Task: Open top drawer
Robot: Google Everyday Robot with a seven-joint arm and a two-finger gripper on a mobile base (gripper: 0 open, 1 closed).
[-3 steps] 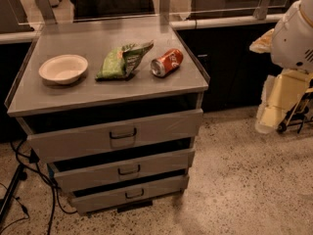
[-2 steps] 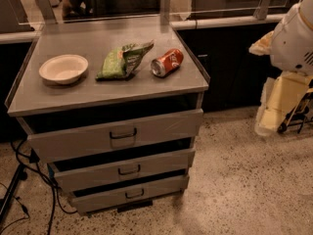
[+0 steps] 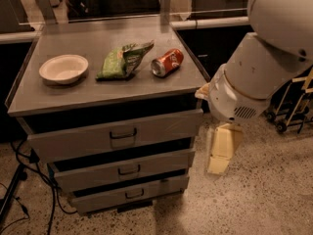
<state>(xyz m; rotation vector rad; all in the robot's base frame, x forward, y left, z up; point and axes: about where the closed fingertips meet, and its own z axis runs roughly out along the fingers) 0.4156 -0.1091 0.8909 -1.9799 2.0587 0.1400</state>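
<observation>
The top drawer [image 3: 115,137] is the widest grey front of three, just under the cabinet top, with a small dark loop handle [image 3: 123,133] at its centre and a dark gap above it. My gripper [image 3: 222,151] is the cream-coloured piece hanging below the big white arm [image 3: 254,77], to the right of the cabinet. It hangs beside the drawers' right end, about level with the middle drawer. It is apart from the handle and holds nothing that I can see.
On the cabinet top [image 3: 73,94] lie a white bowl [image 3: 63,68], a green snack bag [image 3: 123,60] and a red soda can [image 3: 167,62] on its side. Two narrower drawers [image 3: 124,170] sit below. Cables [image 3: 22,180] trail at the left; a wheeled cart [image 3: 293,106] stands at the right.
The arm has swung left and down toward the cabinet's right side, and the gripper now hangs close to the drawers' right end. The drawers and the things on top have not moved.
</observation>
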